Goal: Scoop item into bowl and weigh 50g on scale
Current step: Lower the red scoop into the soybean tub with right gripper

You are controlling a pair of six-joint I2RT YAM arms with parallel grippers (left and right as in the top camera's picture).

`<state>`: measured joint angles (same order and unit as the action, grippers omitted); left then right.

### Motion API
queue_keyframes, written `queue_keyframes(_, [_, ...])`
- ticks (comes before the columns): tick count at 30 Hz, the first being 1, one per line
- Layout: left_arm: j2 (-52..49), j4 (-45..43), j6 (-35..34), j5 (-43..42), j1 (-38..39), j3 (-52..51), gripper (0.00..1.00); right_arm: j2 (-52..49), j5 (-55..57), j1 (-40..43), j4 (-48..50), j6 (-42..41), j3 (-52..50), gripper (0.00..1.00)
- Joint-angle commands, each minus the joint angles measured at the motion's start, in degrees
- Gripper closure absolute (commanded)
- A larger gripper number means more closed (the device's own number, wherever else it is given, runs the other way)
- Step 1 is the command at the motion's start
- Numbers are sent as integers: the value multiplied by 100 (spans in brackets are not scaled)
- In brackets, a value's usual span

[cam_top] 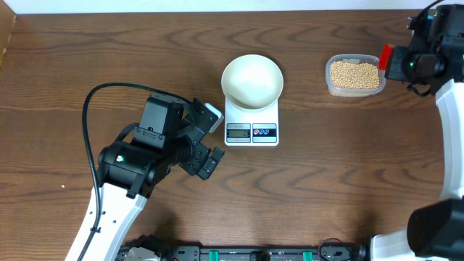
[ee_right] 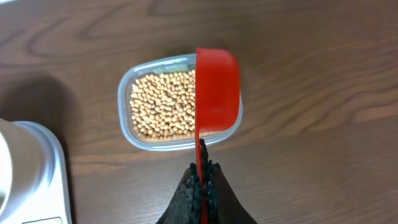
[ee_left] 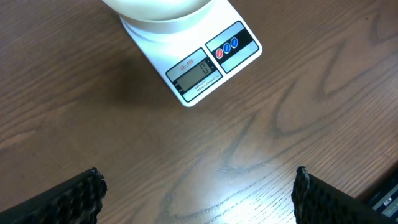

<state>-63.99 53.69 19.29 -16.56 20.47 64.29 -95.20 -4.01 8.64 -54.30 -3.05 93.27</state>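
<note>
Two extremes: left pincer [ee_left: 199,196] wide near scale [ee_left: 205,68], right pincer [ee_right: 200,180] tight on scoop [ee_right: 217,87] over tub [ee_right: 126,127] edge.

set in what looks like a robotics lab: wood-grain table [cam_top: 326,181] flanked by left arm [cam_top: 109,210] and right arm [cam_top: 453,123], both white and black, with a loose black cable [cam_top: 85,138], black hardware [cam_top: 239,254] along the near edge and a small scale [cam_top: 251,133] at centre.

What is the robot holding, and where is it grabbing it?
The right gripper pinches a red scoop by its thin handle. The left gripper is open and holds nothing.
</note>
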Motion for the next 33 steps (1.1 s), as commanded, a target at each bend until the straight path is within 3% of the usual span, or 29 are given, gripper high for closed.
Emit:
queue_keyframes(1, [-31,-2,-52,17,20,-48,2,-229,68,22,-7,146,111,99])
queue_keyframes(33, [-31,-2,-52,17,20,-48,2,-702,92,-129,55,981,24,99])
